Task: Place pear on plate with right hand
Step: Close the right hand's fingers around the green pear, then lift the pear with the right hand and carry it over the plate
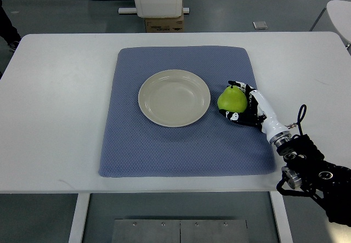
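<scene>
A green pear (231, 100) sits on the blue mat (184, 144), just right of the cream plate (174, 97), which holds nothing. My right hand (241, 101) comes in from the lower right and its fingers curl around the pear from the right side, above and below it. The pear is apart from the plate's rim by a small gap. The left arm is out of view.
The mat lies on a white table (55, 117). Beyond the table's far edge stand a white machine base and a cardboard box (164, 23). A white chair edge (341, 12) shows at the top right.
</scene>
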